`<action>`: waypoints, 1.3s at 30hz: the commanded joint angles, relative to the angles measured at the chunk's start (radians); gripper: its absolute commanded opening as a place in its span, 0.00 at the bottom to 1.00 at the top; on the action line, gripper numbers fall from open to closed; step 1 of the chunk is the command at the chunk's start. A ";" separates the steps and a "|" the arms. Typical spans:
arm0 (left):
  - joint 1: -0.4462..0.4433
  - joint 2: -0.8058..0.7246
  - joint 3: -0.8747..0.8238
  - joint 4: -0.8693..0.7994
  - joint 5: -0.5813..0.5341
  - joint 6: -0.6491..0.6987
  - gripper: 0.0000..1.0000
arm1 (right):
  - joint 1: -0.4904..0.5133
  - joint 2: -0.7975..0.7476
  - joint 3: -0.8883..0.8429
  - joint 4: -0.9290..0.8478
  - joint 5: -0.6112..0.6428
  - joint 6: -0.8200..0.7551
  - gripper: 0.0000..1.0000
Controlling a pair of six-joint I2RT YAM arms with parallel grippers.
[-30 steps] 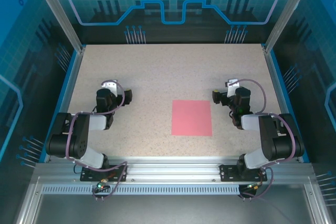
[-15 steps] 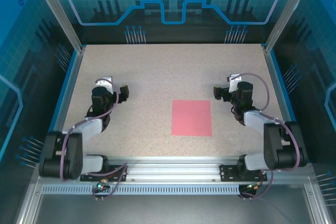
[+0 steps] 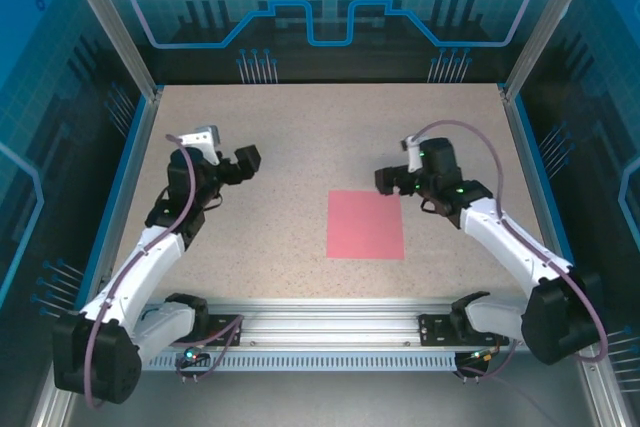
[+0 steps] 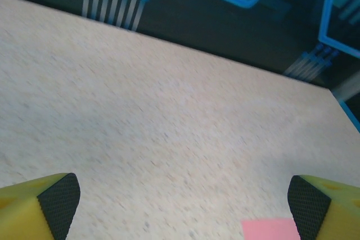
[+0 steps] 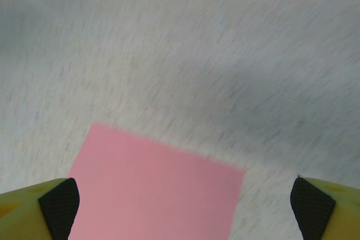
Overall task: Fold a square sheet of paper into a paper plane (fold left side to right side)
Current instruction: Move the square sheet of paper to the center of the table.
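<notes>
The square sheet of paper (image 3: 365, 224) lies flat and unfolded on the speckled table, pink-red, right of centre. My right gripper (image 3: 388, 181) hovers just off its far right corner, open, with nothing between its fingers; its wrist view looks down on the sheet (image 5: 157, 186) between the yellow fingertips (image 5: 59, 203). My left gripper (image 3: 245, 163) is out over the left half of the table, well apart from the sheet, open and empty. A corner of the sheet (image 4: 270, 229) shows at the bottom of the left wrist view.
The speckled table (image 3: 320, 137) is bounded by blue rails on the left and right and a dark printed wall at the back. An aluminium rail (image 3: 330, 322) with the arm bases runs along the near edge.
Both arms have stretched out from their folded pose. The right gripper swung left toward the sheet's far right corner; the left gripper moved up and right. The sheet has not moved.
</notes>
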 commanded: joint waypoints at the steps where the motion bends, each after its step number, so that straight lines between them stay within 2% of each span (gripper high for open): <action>1: -0.059 0.041 -0.018 -0.027 0.030 -0.067 0.99 | 0.102 0.095 0.065 -0.264 0.030 0.035 1.00; 7: -0.111 0.132 0.022 0.010 0.035 -0.084 0.99 | 0.246 0.286 0.141 -0.353 0.057 0.035 1.00; 14: -0.134 0.180 0.057 0.030 0.016 -0.101 0.99 | 0.310 0.467 0.212 -0.346 0.065 0.039 1.00; 28: -0.136 0.134 0.070 -0.043 -0.044 -0.083 0.99 | 0.308 0.637 0.275 -0.228 0.083 0.111 0.98; 39: -0.136 0.128 0.085 -0.087 -0.043 -0.081 0.99 | 0.257 0.846 0.552 -0.222 0.023 0.088 0.98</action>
